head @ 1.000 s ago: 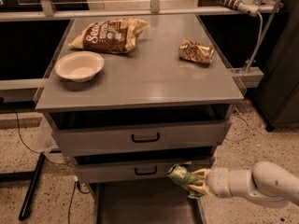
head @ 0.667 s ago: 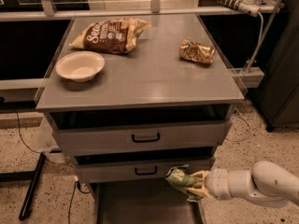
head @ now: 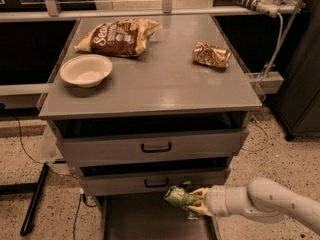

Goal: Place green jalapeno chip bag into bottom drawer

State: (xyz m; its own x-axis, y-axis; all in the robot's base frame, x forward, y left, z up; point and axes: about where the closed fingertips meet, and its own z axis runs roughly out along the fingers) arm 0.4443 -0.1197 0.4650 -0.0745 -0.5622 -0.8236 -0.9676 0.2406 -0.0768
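The green jalapeno chip bag (head: 179, 197) is crumpled and held at the tip of my gripper (head: 192, 202), just below the middle drawer's front. My white arm (head: 265, 201) reaches in from the lower right. The bag hangs over the right part of the open bottom drawer (head: 145, 220), a flat grey tray pulled out toward the camera. The gripper is shut on the bag.
On the cabinet top sit a large brown chip bag (head: 120, 36), a white bowl (head: 86, 70) and a small gold-brown bag (head: 211, 54). The top drawer (head: 156, 146) and middle drawer (head: 155, 182) have black handles. A black leg (head: 34, 199) stands at left.
The gripper with the green bag has shifted slightly left and down over the bottom drawer. Nothing else moved.
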